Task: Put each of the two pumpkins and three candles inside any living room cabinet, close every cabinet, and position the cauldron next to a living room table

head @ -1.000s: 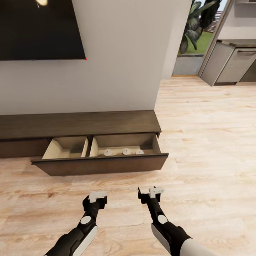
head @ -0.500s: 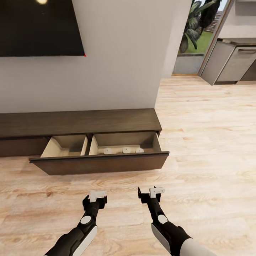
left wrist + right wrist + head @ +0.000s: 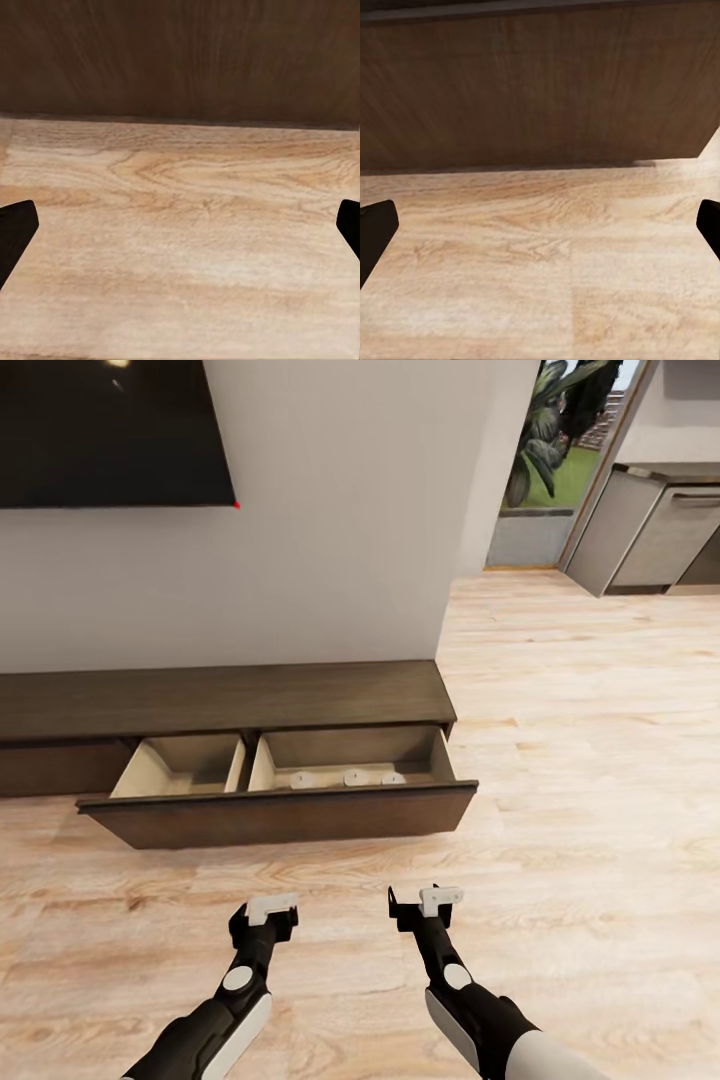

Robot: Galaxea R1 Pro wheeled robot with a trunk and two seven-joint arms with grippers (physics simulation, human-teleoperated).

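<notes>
— What does your head camera give you?

— The cabinet (image 3: pixel 230 700) runs along the wall under a dark screen (image 3: pixel 110 430). Its wide drawer (image 3: pixel 280 815) stands pulled out toward me, pale inside, with a divider splitting it in two. The three candles (image 3: pixel 347 778) lie in a row in the compartment on my right, near the drawer front; the other compartment looks bare. My left end effector (image 3: pixel 268 907) and right end effector (image 3: pixel 428 901) hang over the wood floor (image 3: pixel 560 780), short of the drawer front and apart from it. Grey kitchen units (image 3: pixel 650 530) sit far off on my right.

— And the left wrist?

— Floor planks, with the dark drawer front (image 3: pixel 180 60) across the far side. My fingertips (image 3: pixel 13 225) sit at the frame's two edges, spread wide, nothing between them.

— The right wrist?

— Much the same: the drawer front (image 3: pixel 532 90) above the planks, its end corner visible. Fingertips (image 3: pixel 375 225) wide apart, holding nothing.
</notes>
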